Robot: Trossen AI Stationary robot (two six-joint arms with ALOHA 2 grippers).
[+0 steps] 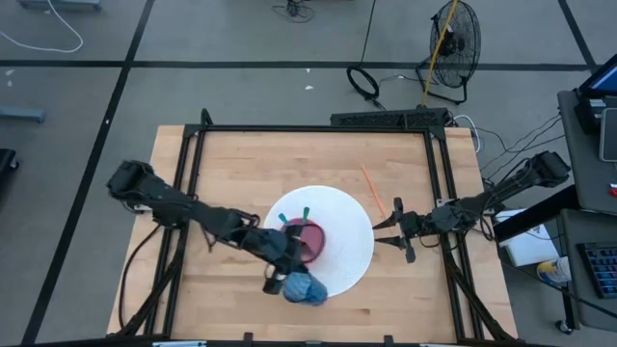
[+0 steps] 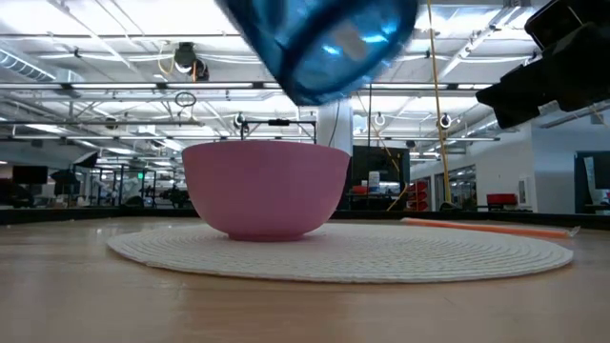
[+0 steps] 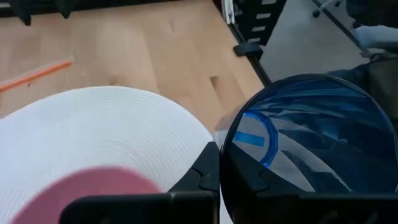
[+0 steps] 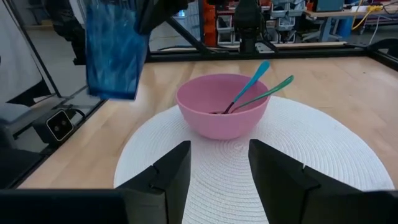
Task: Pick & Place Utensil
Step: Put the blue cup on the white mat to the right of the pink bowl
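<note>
Your left hand point(image 1: 281, 280) holds one blue cup point(image 1: 305, 287); beside it, one pink bowl point(image 4: 222, 113) carries two utensils point(image 4: 252, 91); right hand point(image 1: 397, 231) part open.

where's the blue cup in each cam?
High: blue cup in the left hand, at the white mat's near edge.
Low: top centre, above the pink bowl.
Left wrist: lower right.
Right wrist: upper left.
Shared landmark: pink bowl.

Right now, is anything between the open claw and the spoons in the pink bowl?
Nothing visible. The right gripper is open and faces the pink bowl across bare white mat. The two utensils lean toward the table's far side.
</note>
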